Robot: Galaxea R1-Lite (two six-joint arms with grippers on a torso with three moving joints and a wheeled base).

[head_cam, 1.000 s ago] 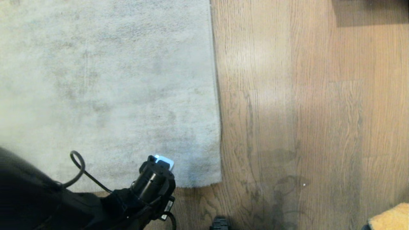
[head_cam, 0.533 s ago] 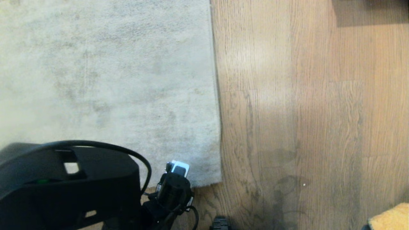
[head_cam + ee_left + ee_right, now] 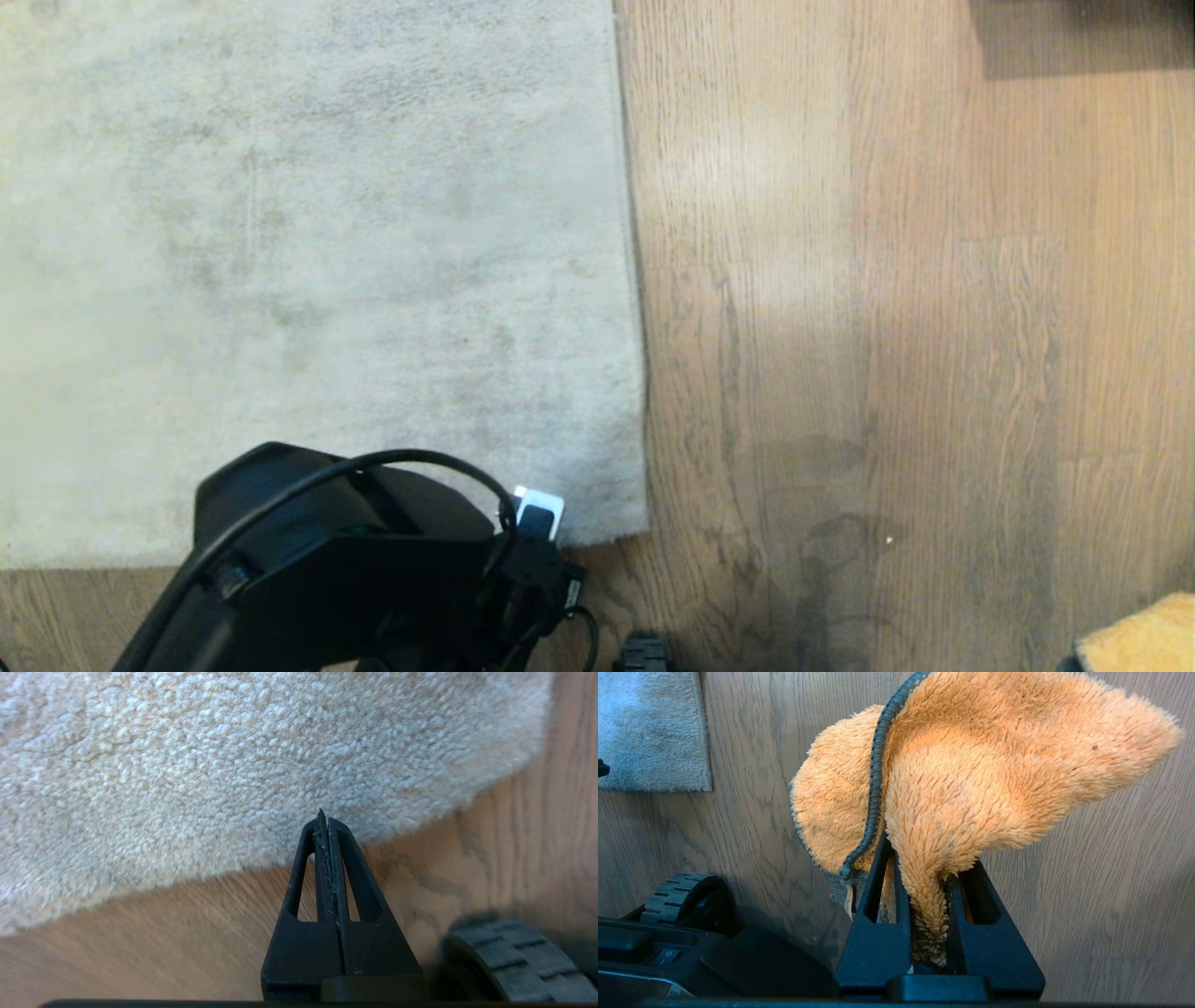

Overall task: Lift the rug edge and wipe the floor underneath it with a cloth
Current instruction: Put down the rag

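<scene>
Wood floor, flat rug edge beneath closed, empty left gripper; right gripper clamping cloth.

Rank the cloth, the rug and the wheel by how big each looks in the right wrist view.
1. cloth, though nearness to the camera inflates it
2. rug, mostly cut off
3. wheel

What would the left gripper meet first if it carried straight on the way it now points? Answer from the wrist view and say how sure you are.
Probably the rug edge: the shut left gripper aims at the pile just inside the rug's border near its corner, with bare floor below it. Whether the tips already touch cannot be told.
</scene>
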